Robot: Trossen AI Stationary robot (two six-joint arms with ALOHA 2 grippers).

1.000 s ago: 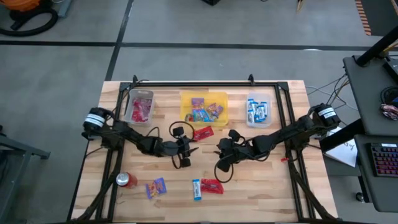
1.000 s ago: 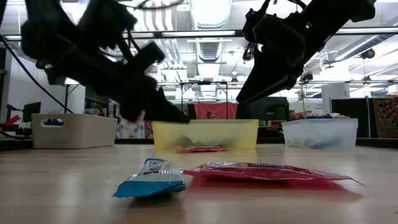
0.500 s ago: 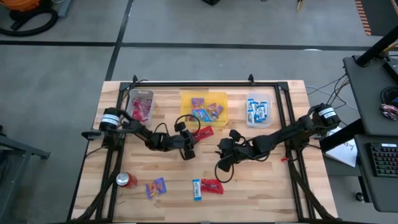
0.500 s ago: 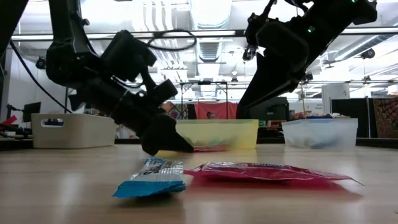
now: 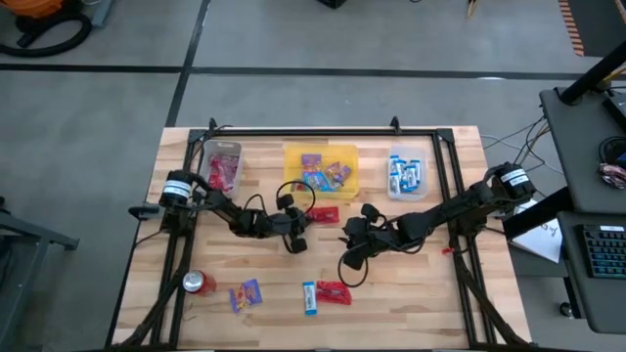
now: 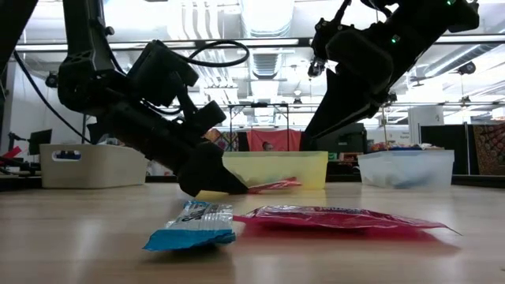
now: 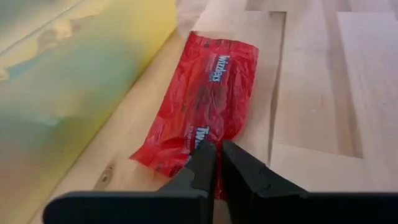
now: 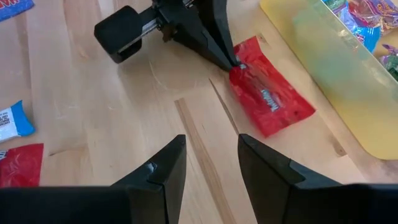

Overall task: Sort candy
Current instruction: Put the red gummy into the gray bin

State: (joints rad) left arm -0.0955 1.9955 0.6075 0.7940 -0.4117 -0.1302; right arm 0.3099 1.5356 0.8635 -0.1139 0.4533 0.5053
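left gripper (image 7: 216, 155) is down on the table, clamped on the near edge of a red packet (image 7: 205, 106) that lies just beside the yellow bin (image 5: 321, 168). my right gripper (image 8: 211, 158) hovers mid-table with fingers apart, holding nothing. other candy on the wood nearer the front edge: purple packet (image 5: 245, 293), blue-and-white bar (image 5: 309, 297), second red packet (image 5: 335, 291). soda can (image 5: 199, 283) front left.
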